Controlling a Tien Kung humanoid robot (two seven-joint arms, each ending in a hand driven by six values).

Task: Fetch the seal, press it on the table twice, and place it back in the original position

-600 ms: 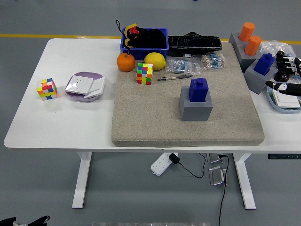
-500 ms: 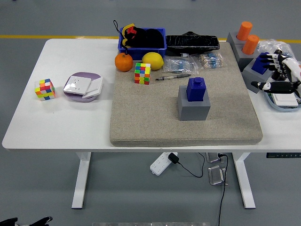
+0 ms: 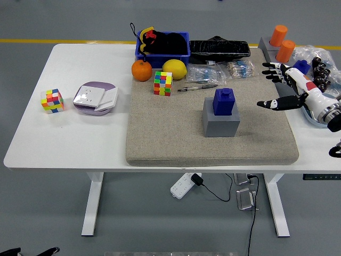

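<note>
The blue seal [image 3: 224, 101] stands upright on its grey block [image 3: 219, 122] in the middle of the tan mat [image 3: 176, 133]. My right hand [image 3: 270, 86] comes in from the right edge and hovers over the mat's right border, about a hand's width right of the seal. Its fingers [image 3: 273, 66] are spread, the thumb points left, and it holds nothing. Only a sliver of my left arm [image 3: 48, 249] shows at the bottom left corner, far below the table.
Two orange seals [image 3: 285, 50] and another blue seal [image 3: 301, 66] stand on grey blocks at the back right. A pen [image 3: 197, 88], a colour cube [image 3: 163, 84], a lemon [image 3: 175, 69], an orange [image 3: 141, 70] and a blue bin [image 3: 162, 50] line the mat's far side. Left: a second cube [image 3: 51, 101] and a purple box [image 3: 95, 98].
My right hand has moved left from the grey blocks at the table's right end to over the mat's right border, nearer the blue seal. Nothing on the table has shifted.
</note>
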